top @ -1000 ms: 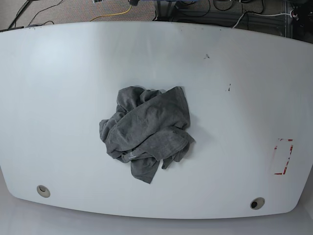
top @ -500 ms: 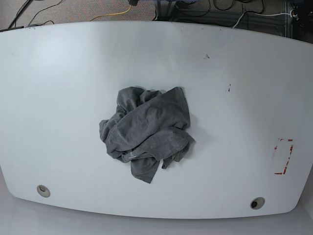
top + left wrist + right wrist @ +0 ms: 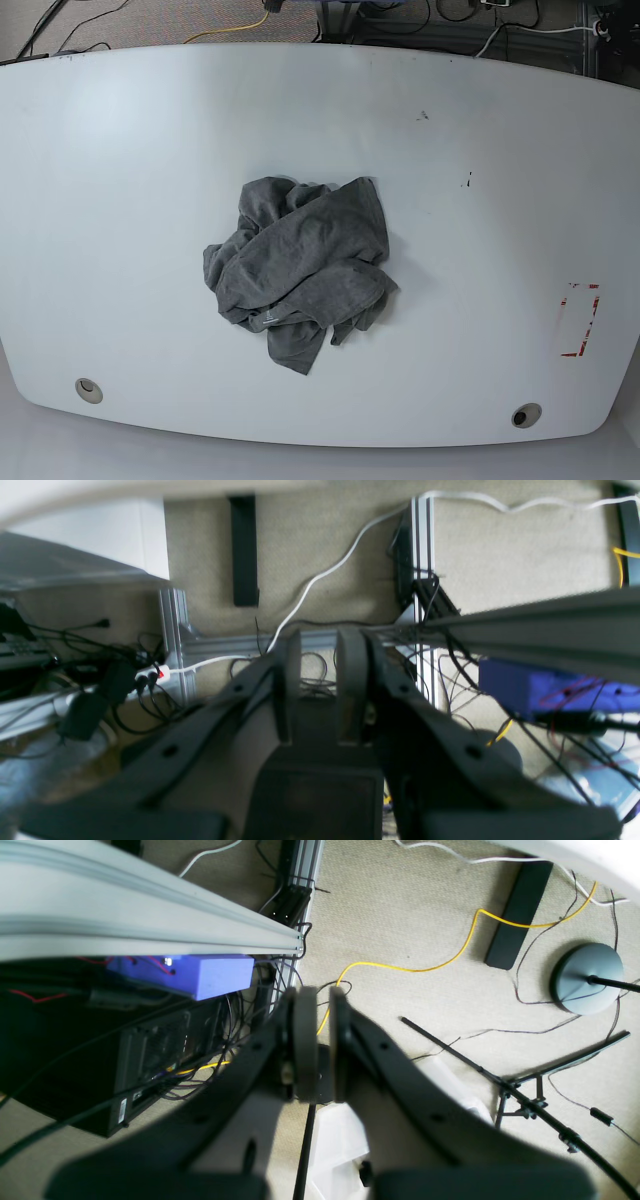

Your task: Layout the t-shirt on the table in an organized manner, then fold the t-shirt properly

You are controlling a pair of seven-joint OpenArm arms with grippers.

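One large glossy white table (image 3: 120, 200) is seen, with two round grommet holes at 5 and 7 o'clock. One crumpled dark heather-grey t-shirt (image 3: 300, 270) lies at its centre. The left gripper (image 3: 318, 690) and right gripper (image 3: 320, 1040) are held narrowly apart, gripping nothing, over carpet.

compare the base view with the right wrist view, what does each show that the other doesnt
Only the base view shows the t-shirt, crumpled in a heap near the middle of the table, plus the red-tape rectangle and the two grommet holes; no arm appears in it.

Only the right wrist view shows the right gripper, its fingers nearly together with a narrow gap and nothing between them, above carpet with a blue box, a round stand base and an aluminium rail.

Both share the carpeted floor and a yellow cable.
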